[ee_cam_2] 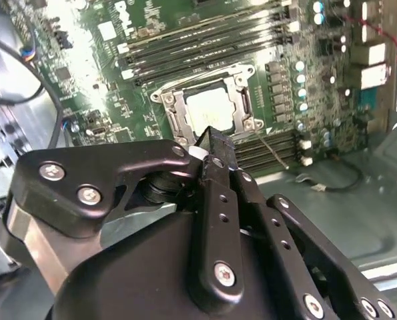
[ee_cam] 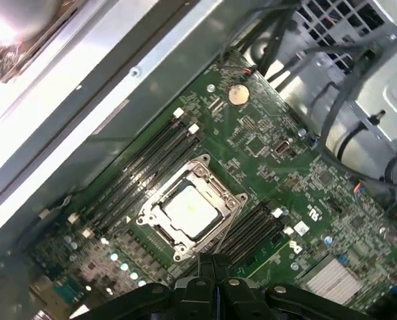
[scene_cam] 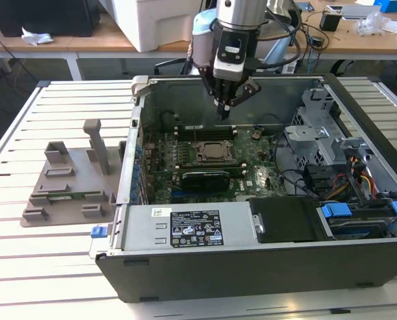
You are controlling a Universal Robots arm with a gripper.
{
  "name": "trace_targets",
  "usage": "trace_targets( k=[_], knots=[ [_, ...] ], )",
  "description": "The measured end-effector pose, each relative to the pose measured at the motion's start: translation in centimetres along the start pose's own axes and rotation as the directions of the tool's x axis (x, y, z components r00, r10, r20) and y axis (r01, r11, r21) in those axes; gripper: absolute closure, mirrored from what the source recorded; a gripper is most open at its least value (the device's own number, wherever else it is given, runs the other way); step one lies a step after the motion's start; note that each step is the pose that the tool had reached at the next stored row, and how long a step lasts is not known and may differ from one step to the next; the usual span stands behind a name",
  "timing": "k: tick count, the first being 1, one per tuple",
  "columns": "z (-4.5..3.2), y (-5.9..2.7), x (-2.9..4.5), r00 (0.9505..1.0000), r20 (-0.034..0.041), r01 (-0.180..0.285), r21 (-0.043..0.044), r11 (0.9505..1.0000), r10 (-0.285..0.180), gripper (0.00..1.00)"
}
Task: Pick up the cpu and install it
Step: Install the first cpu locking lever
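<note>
Slatted table: one case, one cpu in socket, one pincer closed.

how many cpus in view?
1. The cpu sits in the motherboard socket, near the gripper. The grey tray could hide another behind its posts.

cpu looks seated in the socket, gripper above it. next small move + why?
Probably a short straight lift clear: the cpu already lies flat inside the socket frame, and the gripper hangs shut and empty above it.
</note>
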State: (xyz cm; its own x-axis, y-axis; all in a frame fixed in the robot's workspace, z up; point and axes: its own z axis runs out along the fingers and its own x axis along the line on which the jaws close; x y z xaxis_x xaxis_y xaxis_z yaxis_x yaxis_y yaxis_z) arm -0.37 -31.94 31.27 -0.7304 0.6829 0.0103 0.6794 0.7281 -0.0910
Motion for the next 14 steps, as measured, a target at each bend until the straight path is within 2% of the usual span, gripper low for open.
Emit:
trace_targets(
  k=[3, 5, 6, 7, 9, 10, 12, 13, 14],
  knots=[
    [0.0, 0.0, 0.0, 0.9983, 0.0053, 0.059, 0.0008, 0.9983, -0.059, 0.89],
    [0.0, 0.0, 0.0, 0.9943, 0.0096, 0.107, 0.0017, 0.9943, -0.107, 0.89],
    [0.0, 0.0, 0.0, 0.991, 0.0121, 0.134, 0.0022, 0.991, -0.134, 0.89],
    [0.0, 0.0, 0.0, 0.9849, 0.0156, 0.173, 0.0031, 0.985, -0.173, 0.89],
    [0.0, 0.0, 0.0, 0.977, 0.0192, 0.212, 0.0042, 0.9772, -0.212, 0.89],
    [0.0, 0.0, 0.0, 0.9661, 0.0231, 0.257, 0.0057, 0.9664, -0.257, 0.89],
    [0.0, 0.0, 0.0, 0.9557, 0.0262, 0.293, 0.0069, 0.9561, -0.293, 0.89],
    [0.0, 0.0, 0.0, 0.9437, 0.0294, 0.329, 0.0083, 0.9441, -0.33, 0.89],
    [0.0, 0.0, 0.0, 0.9337, 0.0318, 0.357, 0.0095, 0.9342, -0.357, 0.89]
  ],
)
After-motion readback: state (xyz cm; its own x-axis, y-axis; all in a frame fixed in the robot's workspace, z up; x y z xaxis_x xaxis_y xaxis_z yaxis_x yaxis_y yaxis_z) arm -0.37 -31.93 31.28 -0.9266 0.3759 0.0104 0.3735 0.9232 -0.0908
